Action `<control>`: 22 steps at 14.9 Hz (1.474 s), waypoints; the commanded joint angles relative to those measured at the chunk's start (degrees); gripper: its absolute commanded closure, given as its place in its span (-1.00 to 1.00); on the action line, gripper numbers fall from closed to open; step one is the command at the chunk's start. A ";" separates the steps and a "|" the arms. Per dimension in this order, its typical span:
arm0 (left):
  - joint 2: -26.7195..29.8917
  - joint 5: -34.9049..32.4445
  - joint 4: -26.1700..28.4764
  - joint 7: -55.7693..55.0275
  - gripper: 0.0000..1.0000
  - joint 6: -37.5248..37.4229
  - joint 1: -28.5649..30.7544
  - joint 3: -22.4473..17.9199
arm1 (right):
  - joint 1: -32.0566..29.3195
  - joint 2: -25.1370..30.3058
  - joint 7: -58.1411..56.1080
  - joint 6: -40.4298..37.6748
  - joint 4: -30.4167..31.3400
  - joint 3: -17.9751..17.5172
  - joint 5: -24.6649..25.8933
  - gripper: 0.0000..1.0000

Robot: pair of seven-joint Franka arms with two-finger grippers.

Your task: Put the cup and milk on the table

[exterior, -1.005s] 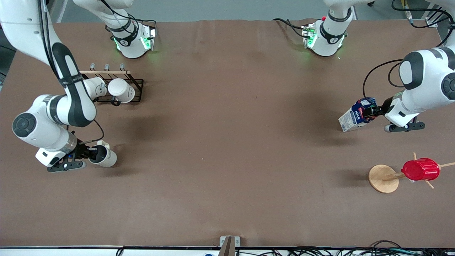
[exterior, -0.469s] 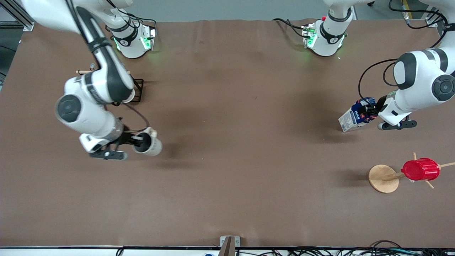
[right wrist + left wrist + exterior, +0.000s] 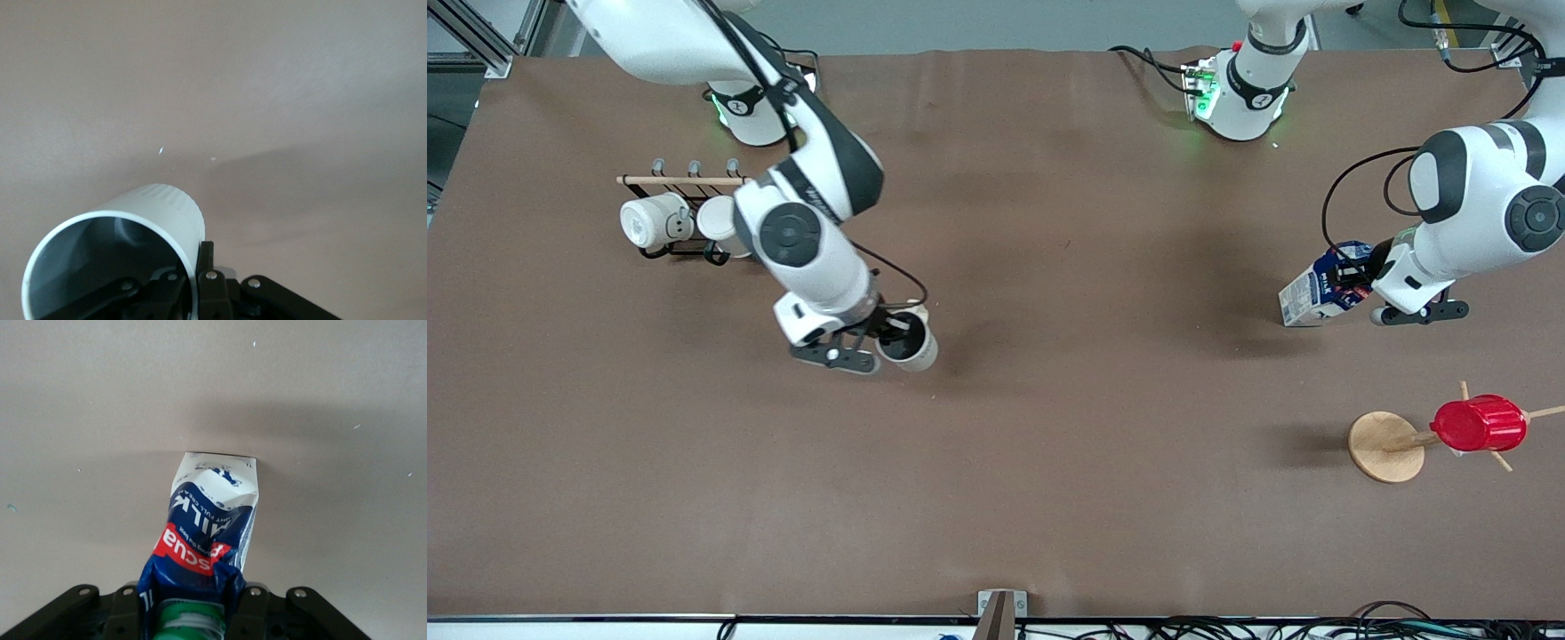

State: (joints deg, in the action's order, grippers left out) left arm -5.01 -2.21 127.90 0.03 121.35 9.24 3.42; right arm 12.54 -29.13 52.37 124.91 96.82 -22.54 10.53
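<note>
Over the tabletop (image 3: 1049, 462) toward my right arm's end, my right tool (image 3: 885, 342) is clenched on the cup's (image 3: 907, 342) rim, holding it aloft. Toward my left arm's end, my left tool (image 3: 1359, 283) grips the tilted milk (image 3: 1319, 295) by its top.

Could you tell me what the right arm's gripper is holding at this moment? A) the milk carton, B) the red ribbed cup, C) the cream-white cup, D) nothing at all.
C: the right gripper, over the table, has its jaws pinched on the rim of the cup, while the milk is in the left gripper.
</note>
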 commanded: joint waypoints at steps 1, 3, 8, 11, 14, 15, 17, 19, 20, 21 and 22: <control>-0.69 -0.78 -3.43 -0.56 0.74 -0.50 -0.53 0.54 | 3.70 -7.24 6.94 -0.37 -6.54 -0.40 4.32 0.99; -1.92 -0.69 -5.90 -0.56 0.75 -0.94 -0.53 1.68 | 6.43 -8.57 9.49 -0.02 -6.90 -0.40 5.72 0.99; -2.63 -0.69 -8.37 -0.47 0.75 -1.03 -0.71 1.86 | 8.72 -10.95 13.54 1.65 -6.73 -1.36 10.02 0.95; -4.29 -0.69 -11.35 -0.47 0.77 -1.03 -0.89 1.86 | 9.43 -11.48 15.03 3.14 -6.64 -1.36 11.18 0.90; -5.53 -0.69 -14.17 -0.47 0.82 -1.03 -1.67 2.29 | 10.05 -12.01 15.48 4.47 -6.55 -1.36 11.27 0.74; -5.62 -0.61 -14.43 -0.47 0.83 -1.03 -2.29 2.38 | 9.87 -12.01 15.30 4.47 -6.64 -1.45 11.27 0.36; -6.66 -0.26 -15.92 -0.47 0.85 -1.03 -3.95 2.47 | 9.87 -11.92 15.48 4.47 -6.55 -1.36 11.35 -0.66; -8.69 -0.17 -18.12 -0.56 0.85 -1.03 -5.89 2.47 | 9.79 -11.74 15.39 4.47 -6.64 -1.36 11.35 -1.00; -8.78 -0.17 -18.56 -0.47 0.85 -1.03 -6.94 2.39 | 9.26 -11.40 15.22 4.03 -6.64 -1.54 11.18 -1.00; -9.31 -0.17 -19.18 -0.56 0.85 -1.03 -7.99 2.47 | 8.74 -10.43 14.78 3.77 -6.64 -1.80 11.09 -1.00; -10.44 -0.17 -20.14 -0.65 0.85 -1.03 -8.79 2.47 | 7.34 -9.38 14.78 3.07 -6.55 -1.98 11.00 -1.00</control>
State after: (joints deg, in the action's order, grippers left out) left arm -13.22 -2.20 110.88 -0.05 121.30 1.86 5.91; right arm 22.36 -40.65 66.42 129.43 90.02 -23.33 20.33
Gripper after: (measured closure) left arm 0.890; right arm 0.326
